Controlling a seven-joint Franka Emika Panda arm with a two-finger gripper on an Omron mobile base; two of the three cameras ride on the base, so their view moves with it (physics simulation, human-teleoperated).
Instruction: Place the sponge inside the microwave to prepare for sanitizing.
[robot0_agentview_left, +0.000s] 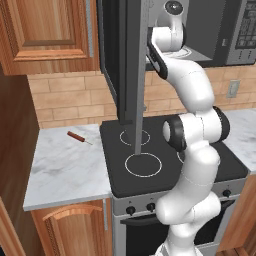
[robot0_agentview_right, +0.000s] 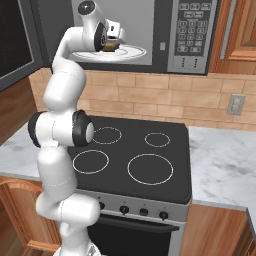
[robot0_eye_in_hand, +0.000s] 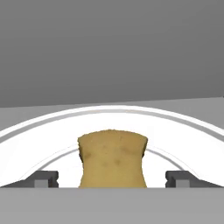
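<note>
Down low, nearest the base, the oven front (robot0_agentview_right: 135, 220) shows a row of knobs, four of them visible in the right base view, and above it the black cooktop (robot0_agentview_right: 165, 185) carries four white burner rings. To the left, the marble bench (robot0_agentview_left: 65, 170) holds one thin reddish-brown stick-like tool (robot0_agentview_left: 79, 137), lying flat and well apart from the cooktop. A second stretch of marble bench (robot0_agentview_right: 225, 165) sits right of the stove. Up above, the microwave (robot0_agentview_right: 165, 60) hangs open, its dark glass door (robot0_agentview_left: 131, 65) swung out edge-on in the left base view, the keypad panel (robot0_agentview_right: 194, 32) on the right side. The arm reaches up and into the grey cavity. Inside sits one white round turntable plate (robot0_eye_in_hand: 52, 131), and on it rests one sponge (robot0_eye_in_hand: 113, 157), yellow-olive, with pinched-in sides. Now the end effector (robot0_eye_in_hand: 113, 179): its two dark fingertips (robot0_eye_in_hand: 43, 179) stand wide apart, one on each side of the sponge, with clear white plate showing between each tip and the sponge's flanks, so the grip is released and the sponge lies free on the plate. In the right base view the sponge (robot0_agentview_right: 110, 47) peeks out just below the hand, over the middle-to-far part of the plate. Behind it is the plain grey back wall (robot0_eye_in_hand: 112, 48) of the cavity.
</note>
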